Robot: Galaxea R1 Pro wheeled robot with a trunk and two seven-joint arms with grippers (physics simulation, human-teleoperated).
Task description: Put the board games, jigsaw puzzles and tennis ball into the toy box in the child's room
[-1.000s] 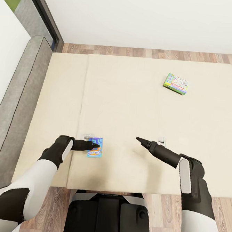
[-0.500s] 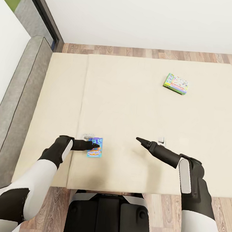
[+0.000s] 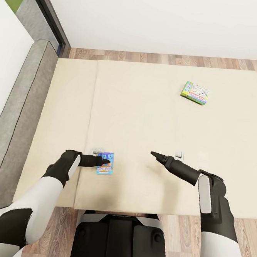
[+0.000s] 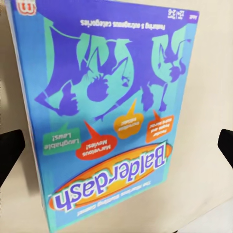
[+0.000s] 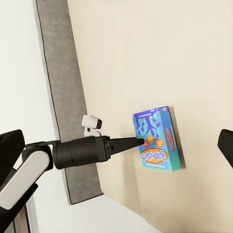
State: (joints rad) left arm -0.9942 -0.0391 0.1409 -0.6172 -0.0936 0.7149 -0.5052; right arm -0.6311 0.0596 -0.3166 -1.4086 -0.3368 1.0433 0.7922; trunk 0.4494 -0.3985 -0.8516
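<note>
L tool [image 3: 102, 161] sits right over the blue board game [image 3: 105, 163] near the front edge of the bed [image 3: 144, 118]. In the L wrist view the blue box [image 4: 104, 116], "Balderdash" on its lid, lies flat on the beige mattress with one dark fingertip [image 4: 9, 153] showing at each side of the frame, so the tool is spread wide w/ the box between the tips, nothing gripped yet. In the R wrist view the L tool [image 5: 138, 141] looks like a single point touching or just above the box lid [image 5: 159, 140]; can't tell which.

R tool [image 3: 154, 154] hovers over bare mattress, well apart from both games; fingers are spread wide open, holding nothing.

Second game, the green-edged box [image 3: 195, 92], lies far across the bed toward the wall.

Risks, as I judge them: box is flat and wide, so fingertips may not span it, and closing could skid it along the soft mattress or tip it up on edge. Pressing down might sink the box into the bedding and lose the edges.
</note>
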